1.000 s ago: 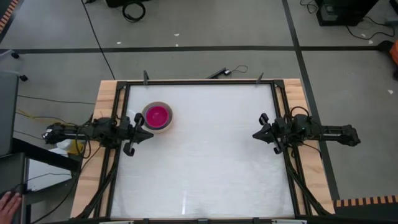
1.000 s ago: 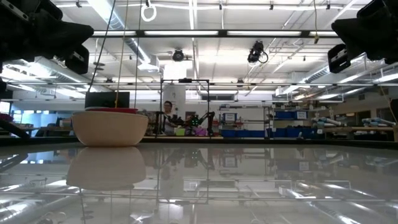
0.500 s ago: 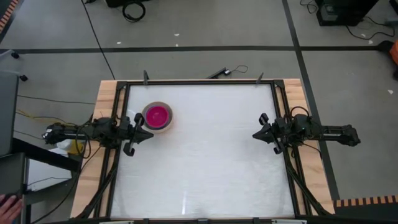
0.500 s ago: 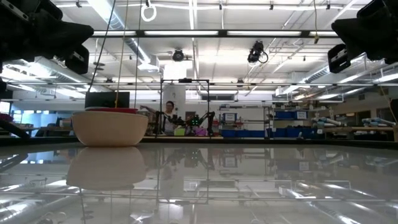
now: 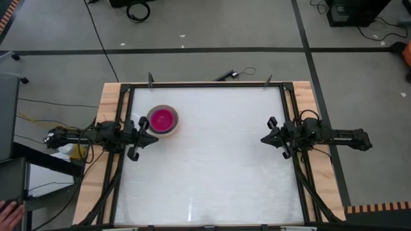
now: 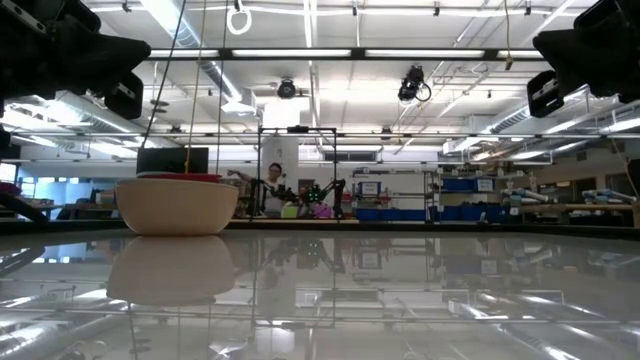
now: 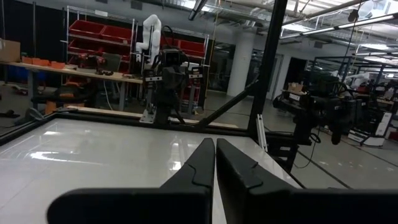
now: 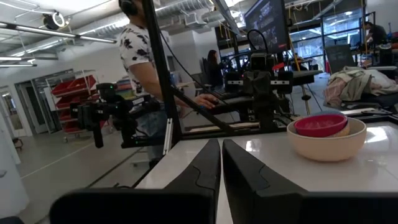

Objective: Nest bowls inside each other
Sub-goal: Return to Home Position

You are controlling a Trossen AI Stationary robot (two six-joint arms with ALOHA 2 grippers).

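Observation:
A beige-cream bowl (image 5: 162, 121) stands on its base at the table's far left, with a red-magenta bowl (image 5: 162, 119) nested in it. Both show in the low view (image 6: 178, 205) and in the right wrist view, the beige bowl (image 8: 326, 144) under the red one (image 8: 320, 124). My left gripper (image 5: 155, 136) hovers shut at the left edge, just near of the bowls, touching nothing. My right gripper (image 5: 262, 139) hovers shut at the right edge, far from the bowls. Their shut fingers show in the wrist views (image 7: 215, 155) (image 8: 221, 155).
The white table top (image 5: 212, 167) is framed by a black rail (image 5: 205, 84). A person (image 8: 146, 68) stands beyond the table's left side near the left arm. Another person sits far off in the room (image 6: 270, 185). A hand (image 5: 8, 210) shows at the picture's lower left, off the table.

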